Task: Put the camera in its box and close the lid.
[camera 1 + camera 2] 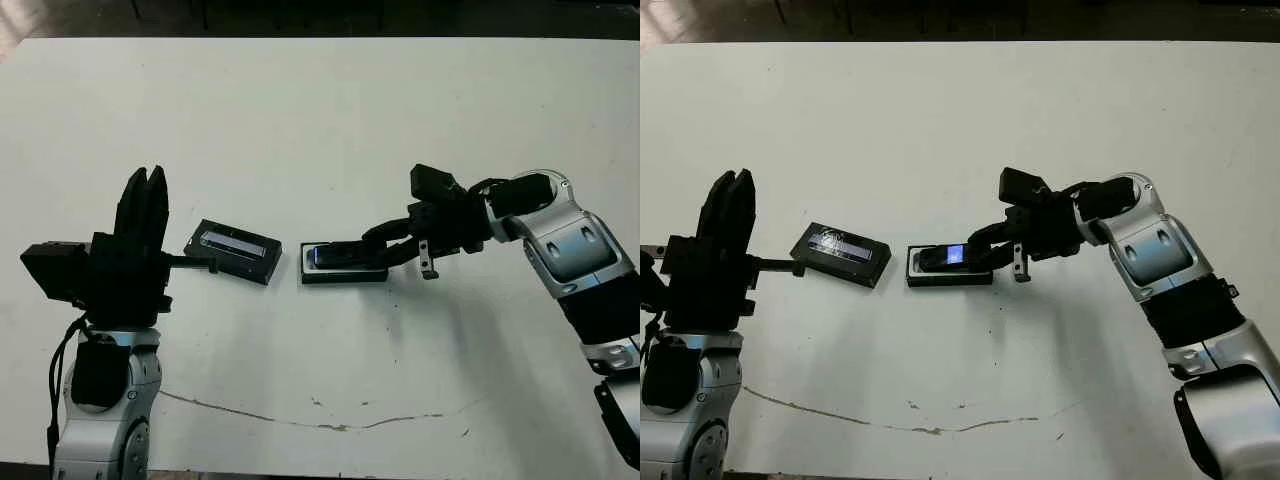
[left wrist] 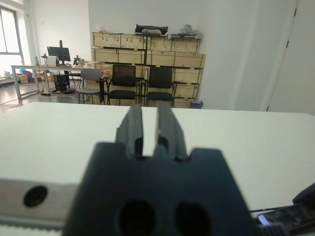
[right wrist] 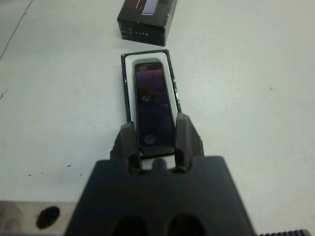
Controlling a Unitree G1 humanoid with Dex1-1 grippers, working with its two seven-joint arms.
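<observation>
The right gripper [image 3: 153, 142] reaches in low over the middle of the white table [image 1: 330, 110] and is closed on the near end of the camera [image 3: 153, 110], its 2 black fingers [image 3: 186, 132] pressed against the bar's long sides. The camera lies lengthwise over the box [image 3: 127, 64], its far end down inside the white lining and its near end gripped at the box's near edge; from the head views it looks slightly tilted, the gripped end a little higher, with a small bluish patch glowing on its face. The box itself sits flat on the table, its black walls and white inner rim showing around the camera's far end. Just beside the box, on the robot's left and a little apart from it, lies the lid [image 1: 235, 250], a black cover with a glossy silvery strip along its top, turned at a slight angle to the box. The left gripper [image 1: 145, 215] stands at the table's left side, raised off the surface and pointing away from the robot, holding nothing; its 2 fingers rise side by side with only a narrow slit between them in the wrist view, so it is all but closed. Beyond the table's far edge, that view shows chairs [image 2: 123, 83] and wooden shelving [image 2: 147, 49] against a wall.
</observation>
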